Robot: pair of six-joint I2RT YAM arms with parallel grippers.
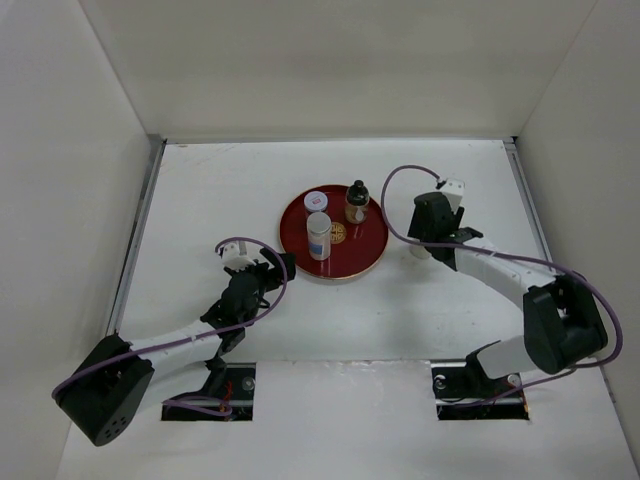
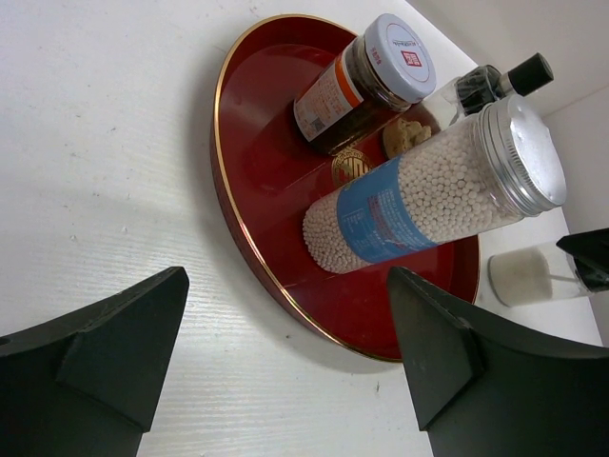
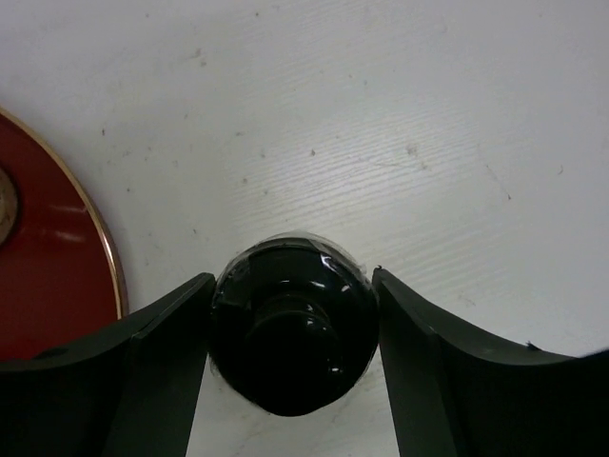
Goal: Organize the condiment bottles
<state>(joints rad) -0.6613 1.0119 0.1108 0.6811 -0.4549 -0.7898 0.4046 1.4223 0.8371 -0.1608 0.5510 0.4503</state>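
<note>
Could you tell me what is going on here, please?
The right hand grips a black-capped bottle standing on the table beside the red plate. Three more already stand on it: a bead-filled cylinder, a dark jar and a small clear bottle. The left hand hovers open and empty nearby.

Red plate (image 1: 368, 248) crowded by three upright bottles, blue-labelled cylinder (image 2: 419, 205) nearest its near-left rim, orange-labelled jar (image 2: 357, 86) behind it, bare table (image 2: 114, 143) between wide-spread left gripper (image 2: 285, 286) and rim, black-capped bottle (image 3: 290, 333) filling right gripper (image 3: 293, 276) just right of plate, free tabletop beyond.
</note>
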